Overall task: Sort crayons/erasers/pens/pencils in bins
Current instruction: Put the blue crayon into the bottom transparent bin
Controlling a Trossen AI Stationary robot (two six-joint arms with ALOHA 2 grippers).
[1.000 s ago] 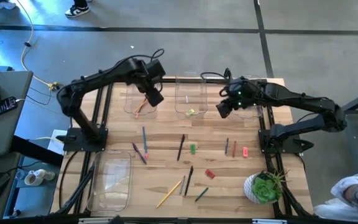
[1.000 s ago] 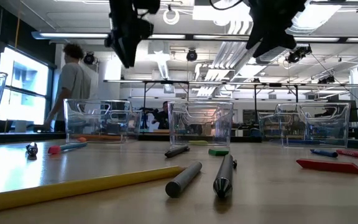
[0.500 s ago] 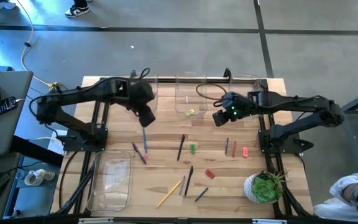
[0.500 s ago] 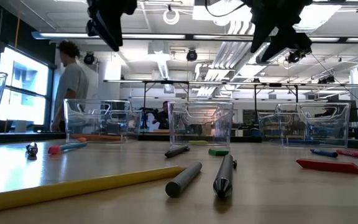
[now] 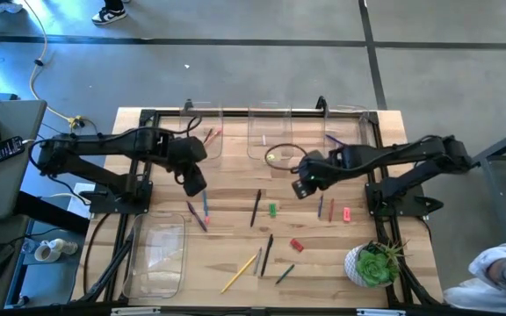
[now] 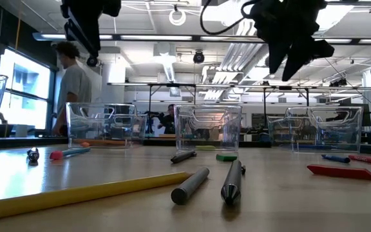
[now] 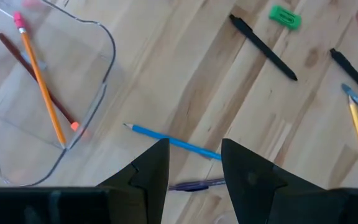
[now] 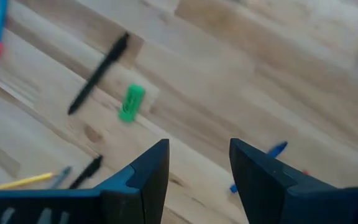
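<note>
My left gripper hangs open above the table, over the blue pencil and a purple pen. It holds nothing. My right gripper also hangs open and empty, right of the green eraser and a black pen. Three clear bins stand along the far edge. The left one holds an orange pencil and a dark red stick. More pencils, pens, crayons and erasers lie flat on the wood across the middle.
A longer clear bin lies at the near left. A green potted plant stands at the near right. A pink eraser and two short sticks lie right of my right gripper. A person stands in the room behind.
Both grippers have come away from above the far bins toward the near edge and a little toward the table's left, sinking somewhat. The right one has rolled at the wrist. Both have stayed open. Nothing on the table has moved.
</note>
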